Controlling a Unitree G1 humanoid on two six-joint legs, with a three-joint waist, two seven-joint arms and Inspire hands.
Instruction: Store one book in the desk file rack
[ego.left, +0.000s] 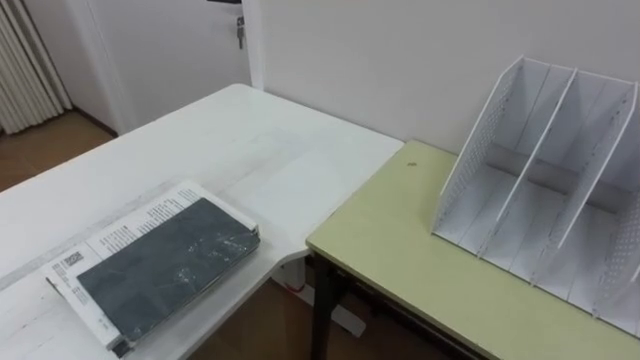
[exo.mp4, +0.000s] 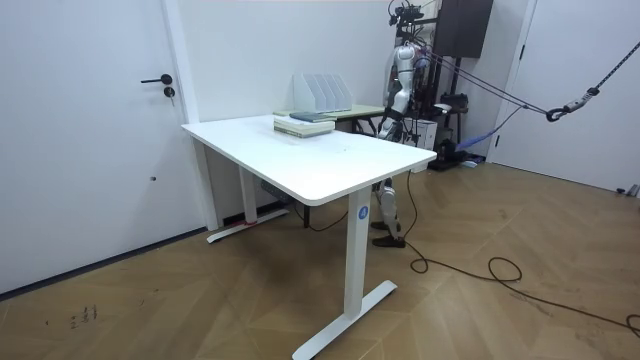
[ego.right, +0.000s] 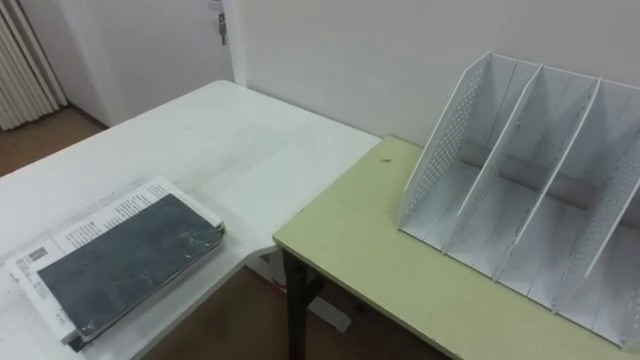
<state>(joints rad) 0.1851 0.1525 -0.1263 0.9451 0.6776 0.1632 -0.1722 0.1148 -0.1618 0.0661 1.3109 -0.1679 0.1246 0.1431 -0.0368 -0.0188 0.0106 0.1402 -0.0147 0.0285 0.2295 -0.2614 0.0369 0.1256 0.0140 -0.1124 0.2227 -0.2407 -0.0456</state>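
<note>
Two tables meet at a corner: one white table (ego.left: 250, 140) filling the left of the frame and one yellow-green desk (ego.left: 400, 250) running across the lower right. One file rack (ego.left: 540, 170) stands upright on the desk at the upper right, white with perforated side walls. Three compartments can be counted between its dividers, and its right end is cut off by the frame edge. The book (ego.left: 165, 265) lies flat at the lower left on the white table, well apart from the rack. It has a dark grey, glossy cover and rests on a white printed book (ego.left: 120, 235) whose edge shows along its upper left. That makes two, though whether these are truly separate volumes is hard to make out. One small dark spot (ego.left: 412, 165) sits on the desk near the rack's left foot. In the room view the robot stands at the far end, behind the desk and partly hidden by it. Its hands are too small there to pick out, so released, clenched or grasping cannot be told.
</note>
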